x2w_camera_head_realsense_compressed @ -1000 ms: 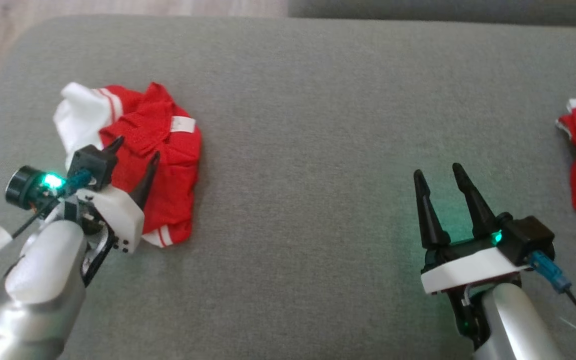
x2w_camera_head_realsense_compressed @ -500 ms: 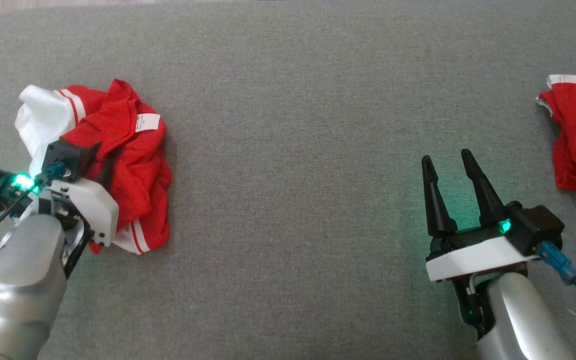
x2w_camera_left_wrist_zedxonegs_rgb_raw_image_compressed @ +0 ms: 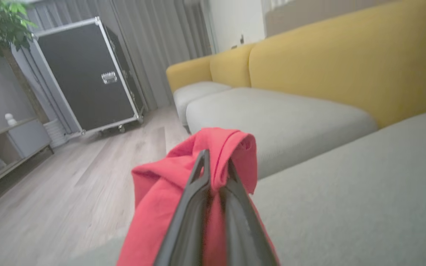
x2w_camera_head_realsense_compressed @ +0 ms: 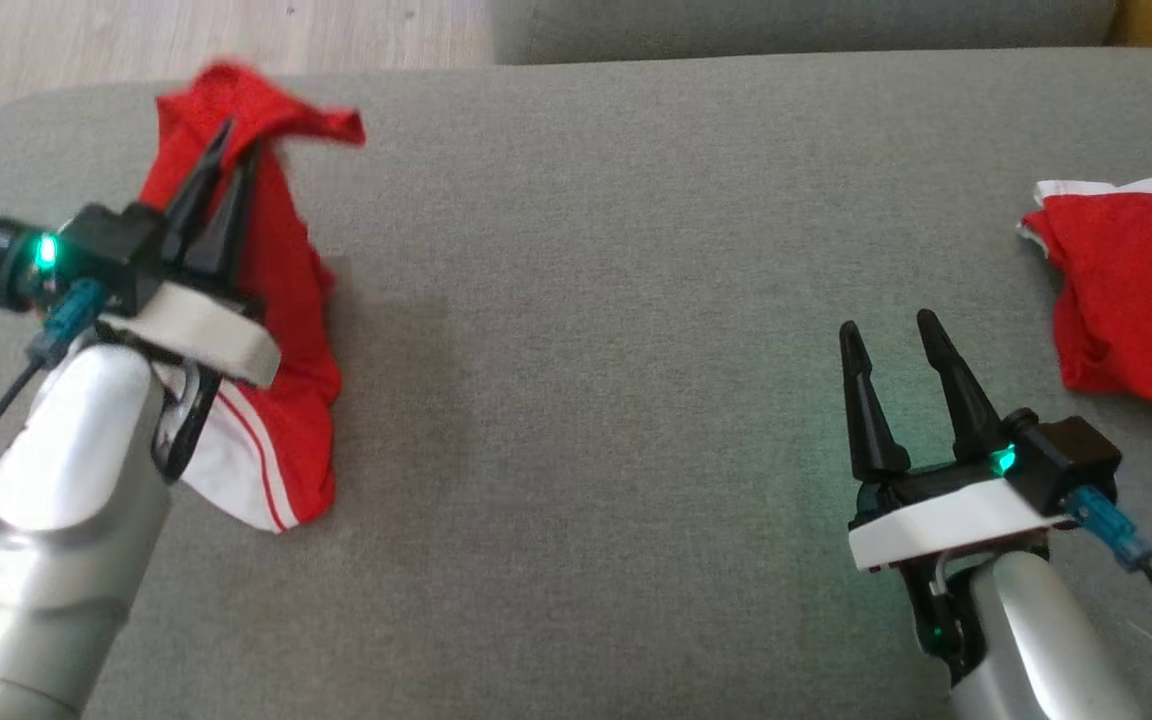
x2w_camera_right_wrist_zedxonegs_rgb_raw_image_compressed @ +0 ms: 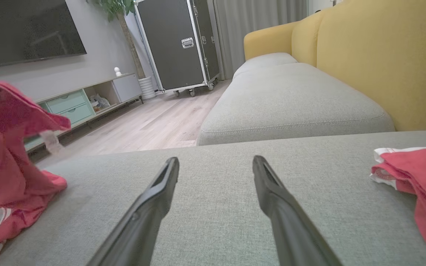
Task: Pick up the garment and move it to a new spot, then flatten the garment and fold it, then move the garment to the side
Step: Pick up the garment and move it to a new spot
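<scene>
Item: red garment point(x2w_camera_head_realsense_compressed: 288, 300), hanging lengthwise beneath my left fingers point(x2w_camera_head_realsense_compressed: 198, 185), which clamp its top fold; right fingers point(x2w_camera_head_realsense_compressed: 861, 400) apart, empty, well away.

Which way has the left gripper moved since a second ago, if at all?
Yes. The left gripper, shut on the red garment, has gone up and toward the far edge of the grey cushion, lifting the cloth.

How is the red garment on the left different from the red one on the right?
The left garment hangs from the shut left claw; the right garment lies on the cushion, untouched. The left one is stretched tall; the right one is folded flat. Both are red with white trim.
</scene>
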### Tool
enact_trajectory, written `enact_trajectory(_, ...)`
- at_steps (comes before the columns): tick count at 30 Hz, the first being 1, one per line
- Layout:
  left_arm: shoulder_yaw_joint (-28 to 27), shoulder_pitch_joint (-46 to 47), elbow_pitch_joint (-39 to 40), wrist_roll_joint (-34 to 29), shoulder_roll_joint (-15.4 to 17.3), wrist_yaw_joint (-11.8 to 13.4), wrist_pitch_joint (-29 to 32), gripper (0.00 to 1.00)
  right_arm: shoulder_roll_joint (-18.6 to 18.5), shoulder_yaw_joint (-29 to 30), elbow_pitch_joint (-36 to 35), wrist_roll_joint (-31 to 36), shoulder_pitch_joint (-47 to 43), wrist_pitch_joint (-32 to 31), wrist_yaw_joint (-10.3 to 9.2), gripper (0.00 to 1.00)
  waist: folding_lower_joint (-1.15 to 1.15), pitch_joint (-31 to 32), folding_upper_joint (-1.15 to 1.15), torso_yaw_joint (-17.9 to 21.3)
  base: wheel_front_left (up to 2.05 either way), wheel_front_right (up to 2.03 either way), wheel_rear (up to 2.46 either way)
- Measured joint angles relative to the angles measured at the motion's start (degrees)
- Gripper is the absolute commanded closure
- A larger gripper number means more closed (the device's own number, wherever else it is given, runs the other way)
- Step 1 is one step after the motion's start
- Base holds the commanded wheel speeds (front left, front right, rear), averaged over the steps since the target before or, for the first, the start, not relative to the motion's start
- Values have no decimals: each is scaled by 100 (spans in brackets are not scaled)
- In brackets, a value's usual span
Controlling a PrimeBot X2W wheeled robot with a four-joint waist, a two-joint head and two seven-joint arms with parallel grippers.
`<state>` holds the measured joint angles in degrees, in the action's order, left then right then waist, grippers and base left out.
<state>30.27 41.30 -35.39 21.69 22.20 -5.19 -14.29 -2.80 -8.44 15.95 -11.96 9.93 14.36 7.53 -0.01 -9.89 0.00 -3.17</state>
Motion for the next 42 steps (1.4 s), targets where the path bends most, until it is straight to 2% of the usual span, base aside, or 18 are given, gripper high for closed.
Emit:
enact_trajectory(1, 0, 0, 0, 0, 0, 0, 0, 100, 0, 0, 0, 0, 0, 0, 0, 0, 0, 0, 0, 0, 0, 0, 0)
enact_trajectory(2, -57, -5, 436, -24, 18, 24, -9, 100, 0, -27, 10, -16, -1, 0, 0, 0, 0, 40, 0, 48, 0, 0, 0)
enact_trajectory(3, -57, -5, 436, -24, 18, 24, -9, 100, 0, -27, 10, -16, -1, 0, 0, 0, 0, 40, 0, 48, 0, 0, 0)
enact_trajectory(7, -46, -63, 1272, -149, 57, 68, -18, 100, 0, -77, 18, -119, -2, 0, 0, 0, 0, 51, 0, 231, 0, 0, 0)
enact_trajectory(15, 253, -22, 1780, -486, -7, 143, 19, 100, 1, -183, -73, -238, 31, 0, 0, 0, 1, -65, 0, 691, 0, 0, 0)
enact_trajectory(18, 391, 176, 1759, -609, -179, 175, 64, 100, 0, -196, -121, -315, 121, 0, 0, 0, 1, -141, 0, 902, 0, 0, 0)
enact_trajectory(25, 726, 837, 1249, -825, -886, 327, 56, 100, 0, -288, -225, -439, 286, 1, 0, 0, 1, -309, 0, 1406, 0, 0, 0)
enact_trajectory(26, 782, 853, 1138, -854, -993, 339, 53, 64, -1, -288, -226, -476, 286, 1, 0, 0, 1, -330, 0, 1463, 0, 0, 0)
enact_trajectory(27, 867, 856, 1033, -881, -1095, 348, 51, 12, -2, -281, -226, -488, 286, 1, 0, 0, 1, -351, 0, 1512, 0, 0, 0)
enact_trajectory(28, 961, 855, 893, -886, -1193, 310, 52, 0, -1, -282, -229, -489, 287, 1, 0, 0, 1, -371, 0, 1550, 0, 0, 0)
enact_trajectory(31, 1262, 814, 543, -925, -1386, 158, 52, 0, -1, -256, -230, -516, 287, 1, 0, 0, 2, -397, 0, 1581, 0, 0, 0)
enact_trajectory(35, 1316, 653, 364, -915, -1429, 115, 1, 0, -2, -115, -252, -510, 288, 1, 0, 0, 1, -362, 0, 1447, 0, 0, 0)
enact_trajectory(39, 1065, 395, 428, -750, -1361, 279, -16, 0, -1, 20, -255, -454, 285, 1, 0, 0, 1, -271, 0, 1220, 0, 0, 0)
enact_trajectory(42, 722, 83, 799, -625, -1196, 434, -16, 0, -1, 159, -263, -368, 272, 1, 0, 0, 1, -164, 0, 1012, 0, 0, 0)
